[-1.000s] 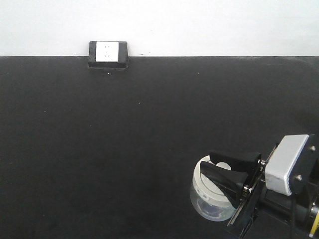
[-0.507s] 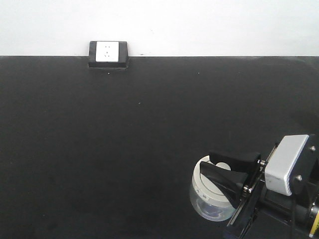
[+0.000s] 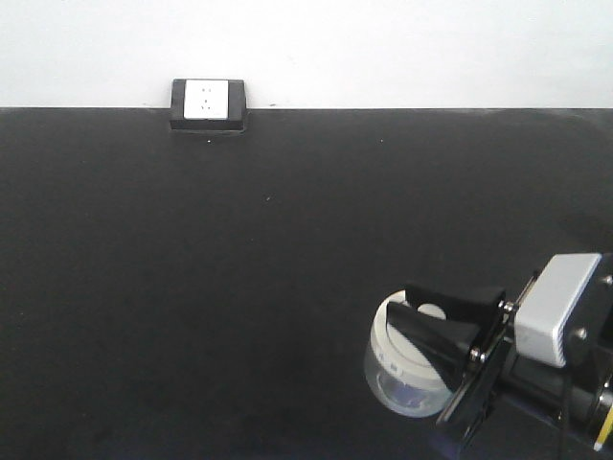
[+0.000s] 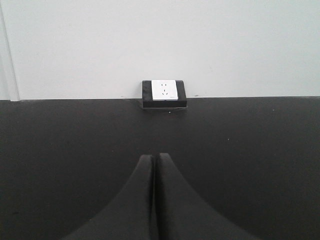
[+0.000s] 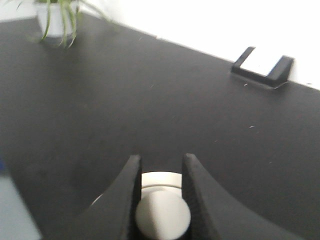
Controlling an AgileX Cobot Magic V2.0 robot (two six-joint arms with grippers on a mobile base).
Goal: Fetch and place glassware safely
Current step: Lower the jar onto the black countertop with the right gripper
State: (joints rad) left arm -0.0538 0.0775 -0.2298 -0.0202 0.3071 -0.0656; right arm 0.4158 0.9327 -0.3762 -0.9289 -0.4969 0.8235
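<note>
The glassware is a squat clear jar (image 3: 395,385) with a cream-white lid (image 5: 161,178), low at the right of the front view. My right gripper (image 3: 400,309) reaches in from the right, and its black fingers (image 5: 131,185) are shut on the lid's round knob (image 5: 162,216). The frames do not show whether the jar rests on the black table (image 3: 239,268) or hangs just above it. My left gripper (image 4: 154,156) is shut on nothing, low over the table and pointing at the back wall. It does not show in the front view.
A black box with a white socket face (image 3: 208,103) stands at the table's back edge against the white wall. A potted plant (image 5: 57,17) stands at the far left in the right wrist view. A grey-blue object (image 5: 15,210) cuts into that view's lower left corner.
The right gripper and the jar have shifted slightly, with the wrist housing a little further right and the jar's bottom a little higher in the front view. Its grip on the knob is unchanged.
</note>
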